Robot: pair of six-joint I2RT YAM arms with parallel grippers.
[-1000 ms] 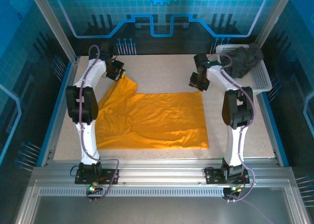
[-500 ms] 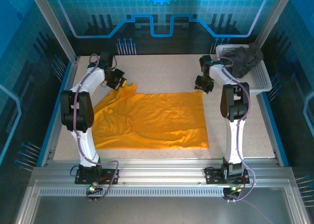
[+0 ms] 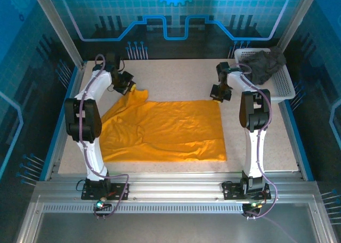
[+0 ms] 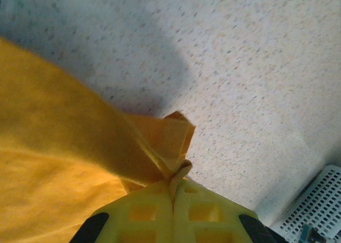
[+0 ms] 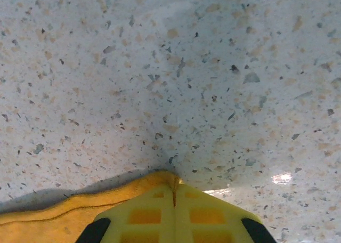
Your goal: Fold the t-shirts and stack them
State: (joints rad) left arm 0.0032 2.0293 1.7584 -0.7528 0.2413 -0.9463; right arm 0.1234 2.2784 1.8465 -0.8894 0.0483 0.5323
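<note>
My top camera looks steeply down from behind the arm bases over the whole table [image 3: 176, 78]; both wrist cameras hang close over its far half; all three share the far edge of the orange-yellow t-shirt [image 3: 170, 128].

Table [image 3: 176, 78]: pale speckled top with blue edging along its left and right sides.
Orange-yellow t-shirt [image 3: 170, 128]: spread mostly flat over the middle and left, creased on its left half. Its far-left corner is raised off the surface.
White mesh basket [image 3: 283, 86]: stands at the far right corner, apart from the shirt.
</note>
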